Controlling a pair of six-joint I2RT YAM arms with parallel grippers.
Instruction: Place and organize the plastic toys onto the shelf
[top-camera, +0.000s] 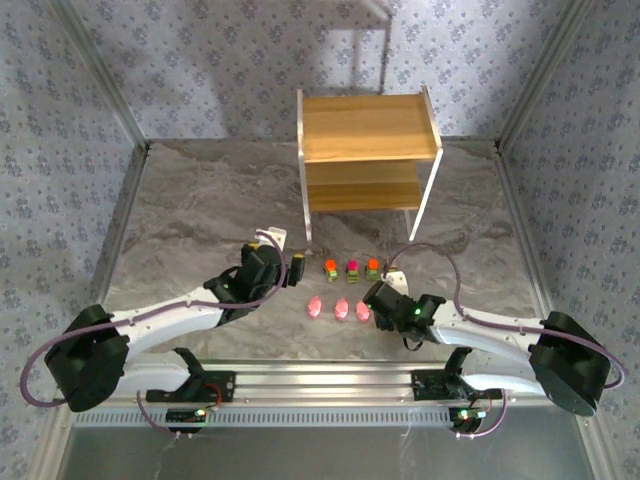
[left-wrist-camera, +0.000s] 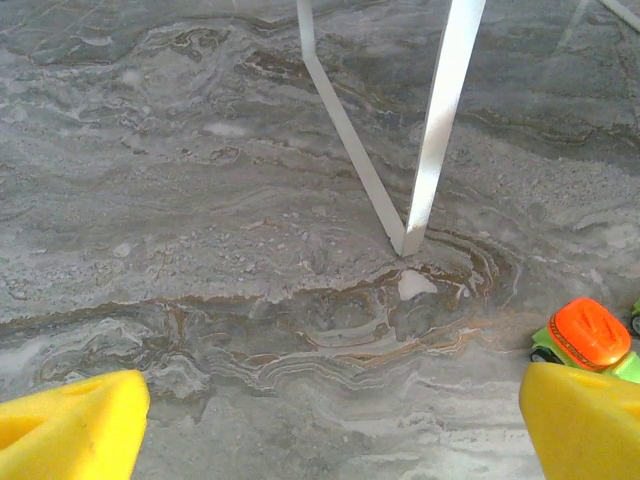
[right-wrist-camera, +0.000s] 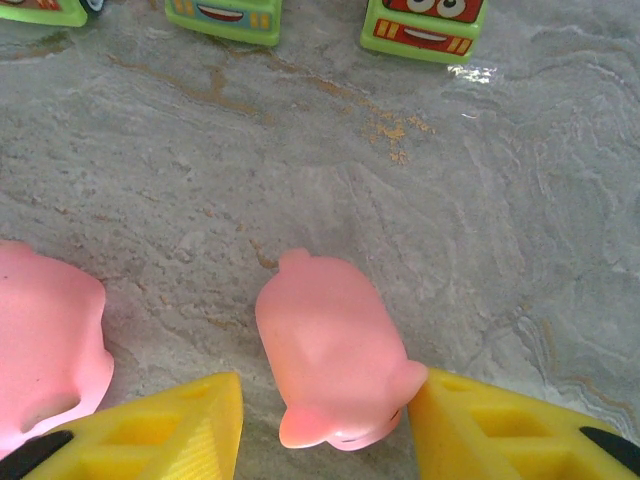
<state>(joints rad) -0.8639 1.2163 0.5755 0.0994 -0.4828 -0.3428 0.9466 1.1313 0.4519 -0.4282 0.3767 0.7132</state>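
Observation:
On the marble table four blocky car toys stand in a row, the left three with orange (top-camera: 329, 268), magenta (top-camera: 352, 268) and orange-red (top-camera: 373, 268) tops. In front of them lie four pink pig toys. My right gripper (right-wrist-camera: 325, 400) is open and straddles the rightmost pink pig (right-wrist-camera: 330, 350). Its right finger (right-wrist-camera: 500, 430) touches the pig, and its left finger (right-wrist-camera: 170, 430) stands a little apart from it. A second pig (right-wrist-camera: 45, 340) lies to the left. My left gripper (left-wrist-camera: 332, 400) is open over bare table, left of the orange-topped car (left-wrist-camera: 588, 335). The shelf (top-camera: 370, 150) stands behind the toys with both tiers bare.
The shelf's white front leg (left-wrist-camera: 440, 120) touches down just beyond my left gripper. Patterned walls enclose the table on the left, back and right. Bare marble lies left and right of the shelf.

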